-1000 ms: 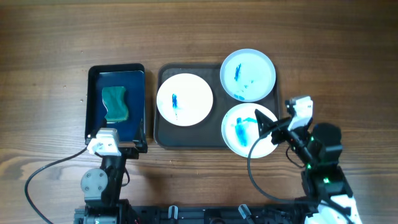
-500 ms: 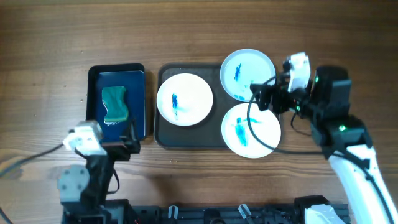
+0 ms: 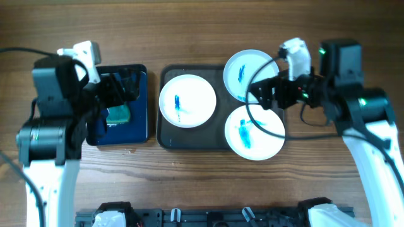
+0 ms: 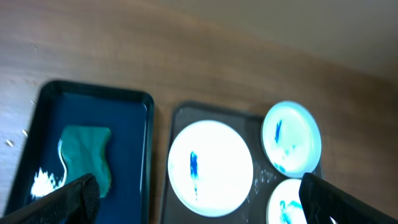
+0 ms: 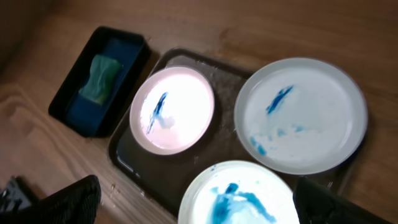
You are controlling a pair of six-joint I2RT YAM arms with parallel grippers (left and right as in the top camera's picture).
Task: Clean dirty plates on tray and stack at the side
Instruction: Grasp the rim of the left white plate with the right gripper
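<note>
Three dirty plates lie on the dark tray (image 3: 167, 135). The left plate (image 3: 187, 101) has one small blue streak. The far right plate (image 3: 251, 75) and the near right plate (image 3: 255, 132) carry blue smears and overhang the tray's right rim. My left gripper (image 3: 123, 88) is open and empty, above the black tray. My right gripper (image 3: 262, 96) is open and empty, above the two right plates. The left wrist view shows the left gripper (image 4: 199, 199), the tray (image 4: 177, 112) and the left plate (image 4: 210, 168). The right wrist view shows the right gripper (image 5: 202, 202) and the near right plate (image 5: 239, 196).
A smaller black deep tray (image 3: 144, 101) with blue liquid and a green sponge (image 3: 117, 115) stands left of the tray. The sponge (image 4: 87, 152) lies near its middle. Bare wooden table surrounds both trays.
Both arms have risen from the table's front edge. The left gripper moved far over the black tray. The right gripper moved up and left over the right plates. The plates have not moved.
</note>
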